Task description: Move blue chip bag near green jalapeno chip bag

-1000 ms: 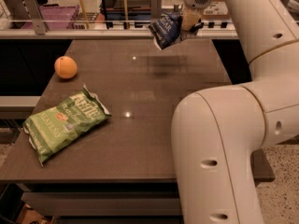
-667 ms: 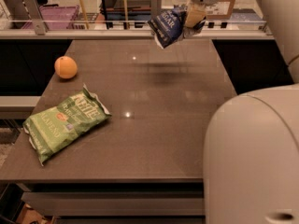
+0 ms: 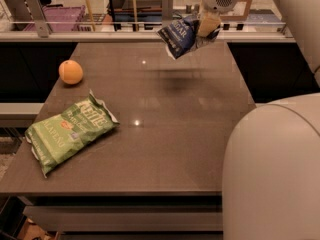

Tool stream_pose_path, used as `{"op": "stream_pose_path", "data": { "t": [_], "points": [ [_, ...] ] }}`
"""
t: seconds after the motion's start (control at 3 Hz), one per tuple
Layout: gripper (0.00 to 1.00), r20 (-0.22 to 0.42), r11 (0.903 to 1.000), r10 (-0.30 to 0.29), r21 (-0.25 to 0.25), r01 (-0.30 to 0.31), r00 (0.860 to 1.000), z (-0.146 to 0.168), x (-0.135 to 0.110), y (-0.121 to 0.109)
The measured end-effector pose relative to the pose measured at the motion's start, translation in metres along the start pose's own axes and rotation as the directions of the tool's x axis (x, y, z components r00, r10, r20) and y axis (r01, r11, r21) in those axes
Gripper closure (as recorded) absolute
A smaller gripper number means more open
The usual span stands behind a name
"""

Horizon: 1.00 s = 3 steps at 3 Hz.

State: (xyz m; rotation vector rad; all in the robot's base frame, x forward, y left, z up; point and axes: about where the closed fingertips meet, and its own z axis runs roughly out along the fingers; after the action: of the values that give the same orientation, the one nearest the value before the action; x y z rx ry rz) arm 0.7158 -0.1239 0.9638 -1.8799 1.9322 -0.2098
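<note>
Mid-carry: gripper w/ blue bag above table's far end.
Jaws clenched on bag; next: swing near-left, lower beside green bag.

Orange on brown table, perhaps purple crate

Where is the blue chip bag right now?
In the camera view, the blue chip bag hangs from the gripper above the far right of the table, well apart from the green jalapeno chip bag at near left.
</note>
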Motion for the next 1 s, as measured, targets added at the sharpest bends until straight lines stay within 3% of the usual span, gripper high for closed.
{"op": "stream_pose_path", "data": {
  "t": [0.33,1.0],
  "points": [
    [1.0,0.024,0.9998,-0.013,-0.013,0.013,1.0,-0.001,-0.001,0.002],
    [1.0,0.128,0.9968,-0.042,-0.063,0.05,0.991,-0.043,0.002,0.03]
  ]
}}
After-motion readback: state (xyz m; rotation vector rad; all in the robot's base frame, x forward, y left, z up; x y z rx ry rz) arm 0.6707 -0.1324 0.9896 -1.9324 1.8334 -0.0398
